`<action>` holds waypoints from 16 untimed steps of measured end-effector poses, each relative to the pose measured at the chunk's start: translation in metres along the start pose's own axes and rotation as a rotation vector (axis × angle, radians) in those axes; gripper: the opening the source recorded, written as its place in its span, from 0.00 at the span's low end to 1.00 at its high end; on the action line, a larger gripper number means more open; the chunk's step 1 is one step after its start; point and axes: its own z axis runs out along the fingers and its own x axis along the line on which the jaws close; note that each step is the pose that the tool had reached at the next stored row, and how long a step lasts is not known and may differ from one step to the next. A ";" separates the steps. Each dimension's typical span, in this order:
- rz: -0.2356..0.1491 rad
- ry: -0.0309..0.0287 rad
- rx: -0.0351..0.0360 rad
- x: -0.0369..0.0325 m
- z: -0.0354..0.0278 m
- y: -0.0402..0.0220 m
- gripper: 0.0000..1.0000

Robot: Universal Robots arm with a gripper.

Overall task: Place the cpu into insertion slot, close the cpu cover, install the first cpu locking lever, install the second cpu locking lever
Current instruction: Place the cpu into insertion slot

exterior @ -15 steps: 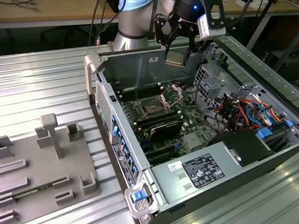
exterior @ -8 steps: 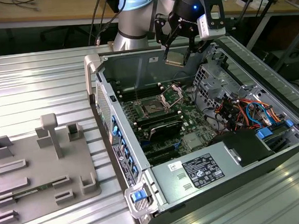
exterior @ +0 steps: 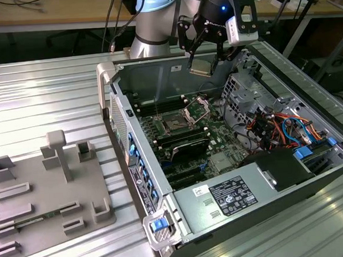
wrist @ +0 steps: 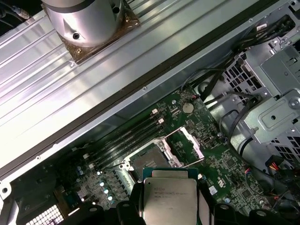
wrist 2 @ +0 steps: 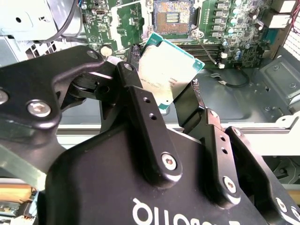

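Tan-gold cpu (exterior: 201, 67) is hanging in the air over the far end of the open computer case (exterior: 156, 76). The gripper (exterior: 205, 57) is clenching it by its edges. In the second wrist view the chip is sitting between the two black fingers (wrist 2: 140, 101).

The insertion slot (exterior: 174, 123) is lying bare on the green motherboard (wrist: 229, 164). It is below the chip and nearer, well apart from it, with nothing seated in it. The cpu cover (exterior: 197, 107) is standing tilted up just to the exterior view's right of the slot, hinged open.

Judging from that, none of the four steps is finished. Placing is under way, and closing the cover and both levers are left. I am not making out the levers for sure.

The case is holding the motherboard, with long black memory slots (wrist: 126, 140) running beside the socket. A grey-white power supply box (exterior: 232, 196) is sitting at the near end. A metal drive cage (exterior: 239, 91) and coloured cables (exterior: 283, 126) are lying toward the exterior view's right.

A grey fixture tray (exterior: 36, 173) is resting on the ribbed metal table (exterior: 40, 96) at the exterior view's left, well apart from the case. Something thin and greenish seems to be lying in one of its recesses, too small to tell.
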 end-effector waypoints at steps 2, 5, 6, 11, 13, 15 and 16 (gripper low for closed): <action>0.003 -0.0003 -0.0001 0.0000 0.0001 0.0000 0.55; 0.009 -0.0008 -0.0002 0.0000 0.0001 0.0000 0.55; 0.010 -0.0009 -0.0002 0.0000 0.0001 0.0000 0.55; 0.018 -0.0016 -0.0004 0.0000 0.0001 0.0000 0.55; 0.020 -0.0018 -0.0004 0.0000 0.0001 0.0000 0.55; 0.021 -0.0020 -0.0005 0.0000 0.0001 0.0000 0.55; 0.022 -0.0021 -0.0005 0.0000 0.0001 0.0000 0.55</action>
